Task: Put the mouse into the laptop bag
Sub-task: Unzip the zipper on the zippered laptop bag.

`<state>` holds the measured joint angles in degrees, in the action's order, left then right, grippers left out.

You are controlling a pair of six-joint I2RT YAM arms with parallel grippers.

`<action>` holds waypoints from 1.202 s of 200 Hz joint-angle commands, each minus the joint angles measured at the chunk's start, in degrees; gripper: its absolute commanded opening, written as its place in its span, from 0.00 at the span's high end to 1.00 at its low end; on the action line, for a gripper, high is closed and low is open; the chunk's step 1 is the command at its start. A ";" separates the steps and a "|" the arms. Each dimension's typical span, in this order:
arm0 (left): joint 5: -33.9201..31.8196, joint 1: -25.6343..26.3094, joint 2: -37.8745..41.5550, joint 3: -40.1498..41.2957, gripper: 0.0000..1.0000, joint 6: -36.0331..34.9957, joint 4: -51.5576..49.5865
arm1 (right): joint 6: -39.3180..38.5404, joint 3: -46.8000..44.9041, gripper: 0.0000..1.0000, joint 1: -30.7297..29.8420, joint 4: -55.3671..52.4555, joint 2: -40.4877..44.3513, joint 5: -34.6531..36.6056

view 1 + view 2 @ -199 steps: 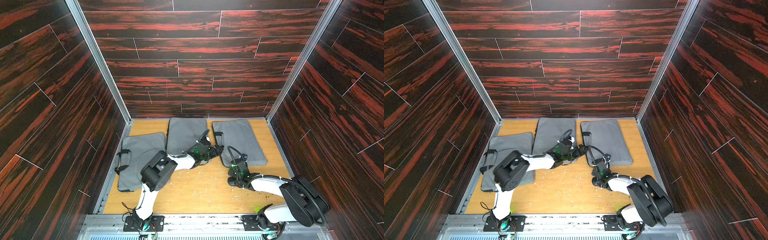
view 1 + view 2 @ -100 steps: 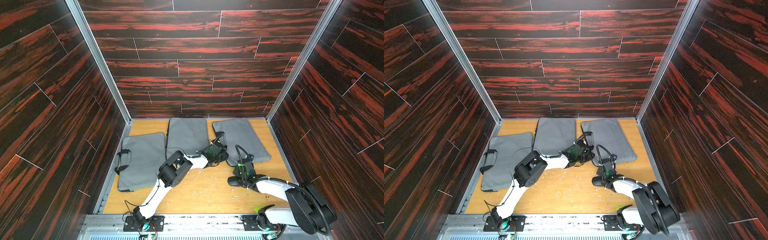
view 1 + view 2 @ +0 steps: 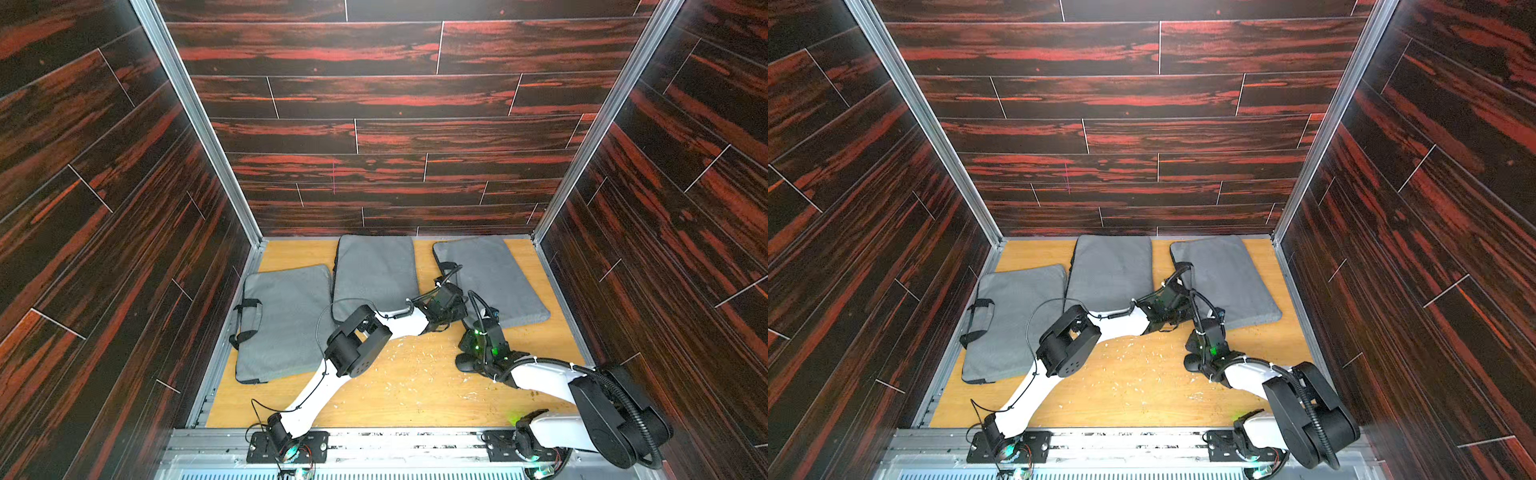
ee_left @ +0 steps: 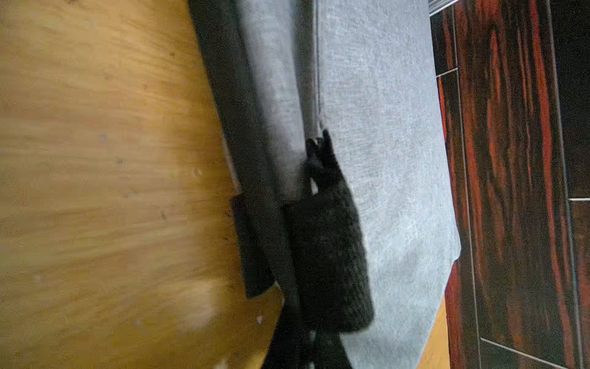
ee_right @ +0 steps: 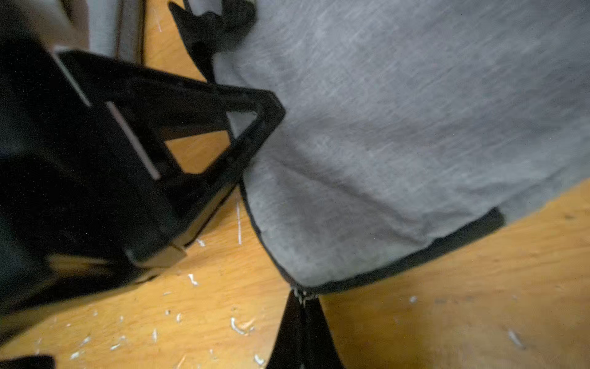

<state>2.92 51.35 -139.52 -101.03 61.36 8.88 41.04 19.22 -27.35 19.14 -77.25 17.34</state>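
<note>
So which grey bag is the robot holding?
The tilted bag by the right wall. Both jaws are shut on its near corner; nothing grips the middle bag or left bag.

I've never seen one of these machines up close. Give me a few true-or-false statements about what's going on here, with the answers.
1. Three grey laptop bags lie on the wooden table. True: left laptop bag, middle laptop bag, right laptop bag.
2. The black mouse is inside a bag. False: it lies on the bare table, outside every bag.
3. The right gripper is shut on the zipper at the right laptop bag's corner. True.
4. The left gripper is wide open. False: it is shut on the right laptop bag's edge.
5. Both grippers work at the left laptop bag. False: both are at the right one.
</note>
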 commanded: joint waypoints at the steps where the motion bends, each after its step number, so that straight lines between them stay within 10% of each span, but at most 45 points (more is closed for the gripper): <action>1: -1.15 2.33 -0.09 0.97 1.00 1.75 4.28 | 1.94 -0.64 1.00 -0.90 2.15 -0.12 -1.59; 24: -2.53 3.28 1.93 4.34 0.99 2.61 7.82 | 3.61 -1.20 1.00 -0.04 -0.32 2.42 0.19; 95: -6.86 3.85 16.24 18.61 0.28 -1.33 11.99 | 13.27 -1.92 1.00 2.03 -17.79 15.07 11.12; 144: -14.42 3.27 24.96 28.29 0.21 -5.09 14.65 | 31.53 5.04 1.00 2.10 -45.08 15.63 22.32; 240: -5.59 -5.61 17.81 21.01 0.21 -6.39 6.28 | 24.97 -1.74 1.00 7.93 -45.45 35.26 15.03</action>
<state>-4.64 46.96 -119.09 -77.17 55.68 19.07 66.39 18.98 -21.37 -24.03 -43.72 33.71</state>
